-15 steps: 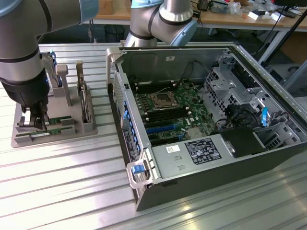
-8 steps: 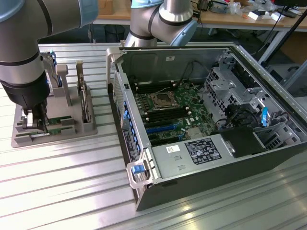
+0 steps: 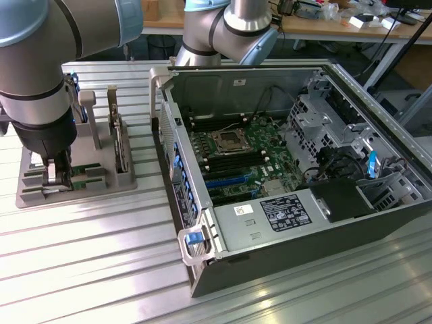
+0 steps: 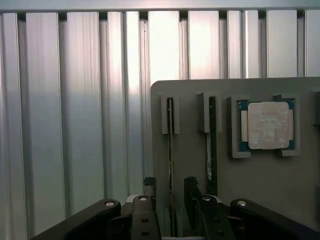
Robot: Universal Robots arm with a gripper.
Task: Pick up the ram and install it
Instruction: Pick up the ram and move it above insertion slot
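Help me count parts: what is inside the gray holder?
In the gray holder, one ram stick stands on edge between the open gripper's fingers, a second stick beside it, and a processor chip in a recess. The fingers hide the sticks' near ends.

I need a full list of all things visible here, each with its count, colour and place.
ram: two, green, on edge in holder slots; this one between the pincer's fingers, other ram beside it.
processor: one, silver, in a holder recess.
holder: one, grey, on the table, exterior view's left.
computer case: one, dark, open, exterior view's right.
motherboard: one, green, inside the case.
table: one, silver, ribbed, under everything.
arm: one, grey and blue, above the holder.
pincer: one, black, open, astride the ram.
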